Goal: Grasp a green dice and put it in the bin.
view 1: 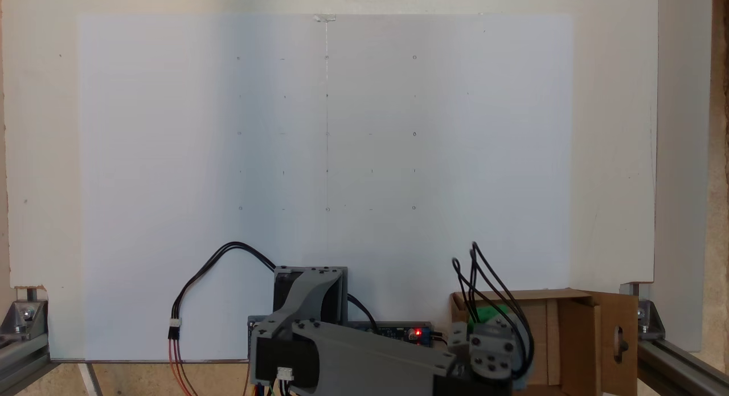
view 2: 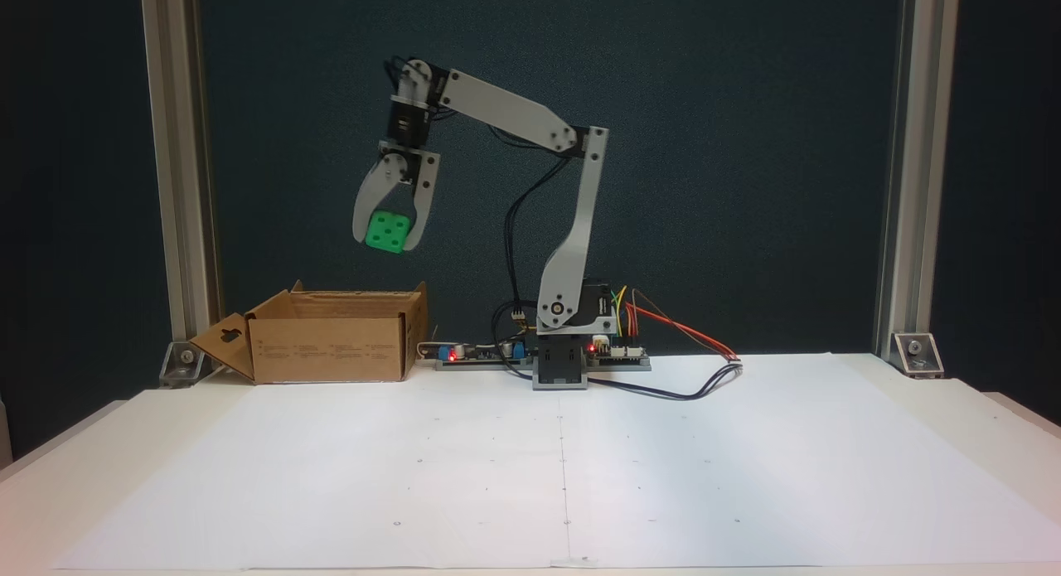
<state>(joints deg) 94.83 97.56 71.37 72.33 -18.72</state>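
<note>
Jaws pinching the green dice (view 2: 387, 231) between both tips, high above the open bin (view 2: 331, 337), well apart

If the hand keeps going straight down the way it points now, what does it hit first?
Probably the bin. The hand, shut on the green dice, points down over the open top of the box, nothing between them. The overhead fixed view puts it over the box's near-left part, so it likely enters the opening.

Robotics laboratory bench: aluminium extrusion frame (view 2: 178, 162), dark backdrop (view 2: 746, 145), white paper sheet with grid marks (view 2: 564, 468) on the surface, exposed controller board (view 2: 617, 352) and loose wiring (view 2: 680, 331).
</note>
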